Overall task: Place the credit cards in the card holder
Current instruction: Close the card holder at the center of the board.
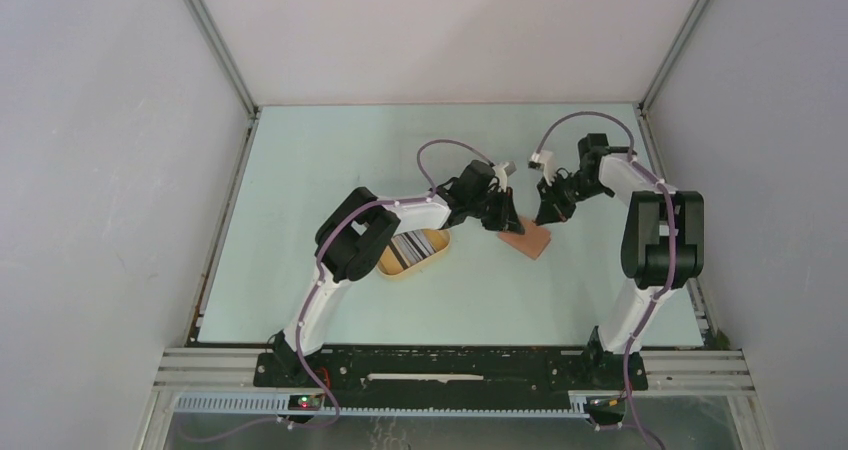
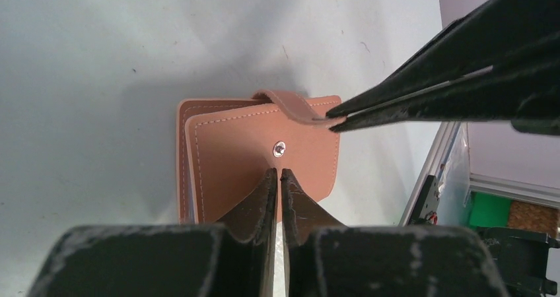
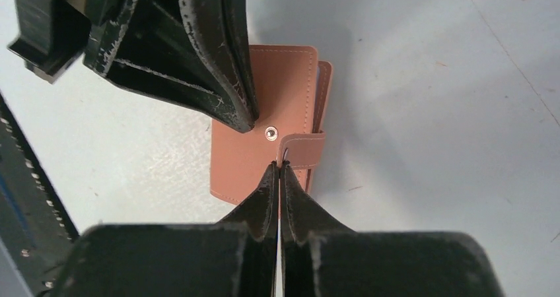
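Observation:
The reddish-brown card holder (image 1: 533,241) lies folded on the table at centre right, and also shows in the left wrist view (image 2: 231,152) and the right wrist view (image 3: 244,168). Its snap tab (image 2: 290,104) is unsnapped and lifted off the metal stud (image 2: 279,149). My right gripper (image 3: 279,165) is shut on the tab's end (image 3: 305,149); its fingers (image 2: 422,92) reach in from the right. My left gripper (image 2: 278,172) is shut and empty, with its tips on the holder's front flap just below the stud. The striped credit cards (image 1: 416,245) lie in the yellow tray (image 1: 402,268).
The yellow oval tray sits under the left arm's forearm, to the left of the holder. Grey walls with metal rails (image 1: 645,130) enclose the table on the left, back and right. The left arm's fingers (image 3: 198,66) crowd the holder from the left in the right wrist view.

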Controlling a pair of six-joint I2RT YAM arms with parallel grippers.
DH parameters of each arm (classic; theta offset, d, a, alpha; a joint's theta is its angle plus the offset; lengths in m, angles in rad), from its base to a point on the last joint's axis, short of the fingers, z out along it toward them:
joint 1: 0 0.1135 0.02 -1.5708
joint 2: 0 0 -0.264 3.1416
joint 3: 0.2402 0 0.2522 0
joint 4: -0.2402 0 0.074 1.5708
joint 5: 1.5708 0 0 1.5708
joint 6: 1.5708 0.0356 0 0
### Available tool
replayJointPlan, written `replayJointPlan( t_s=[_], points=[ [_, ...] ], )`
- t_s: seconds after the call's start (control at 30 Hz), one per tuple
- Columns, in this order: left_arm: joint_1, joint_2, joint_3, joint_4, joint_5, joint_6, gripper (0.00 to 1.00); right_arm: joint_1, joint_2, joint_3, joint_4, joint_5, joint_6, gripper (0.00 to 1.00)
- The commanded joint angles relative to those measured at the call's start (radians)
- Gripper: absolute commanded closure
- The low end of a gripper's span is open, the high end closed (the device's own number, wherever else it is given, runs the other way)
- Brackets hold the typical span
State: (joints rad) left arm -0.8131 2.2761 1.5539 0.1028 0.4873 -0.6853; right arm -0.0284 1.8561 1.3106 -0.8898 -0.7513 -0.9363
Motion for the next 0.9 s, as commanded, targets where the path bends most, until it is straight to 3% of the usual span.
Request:
replayJointPlan(
  t_s=[0.0, 0.57, 0.87],
  points=[
    [0.006, 0.001, -0.014, -0.012, 0.032, -0.025, 0.91, 0.058, -0.074, -0.06, 0.073, 0.071, -0.098, 1.0],
    [0.037, -0.034, -0.096, 0.117, 0.06, -0.149, 0.91, 0.148, -0.169, -0.226, 0.255, 0.224, -0.094, 1.0],
    [0.052, -0.069, -0.121, 0.072, 0.024, -0.14, 0.93, 0.172, -0.204, -0.27, 0.285, 0.252, -0.104, 1.0]
  ],
)
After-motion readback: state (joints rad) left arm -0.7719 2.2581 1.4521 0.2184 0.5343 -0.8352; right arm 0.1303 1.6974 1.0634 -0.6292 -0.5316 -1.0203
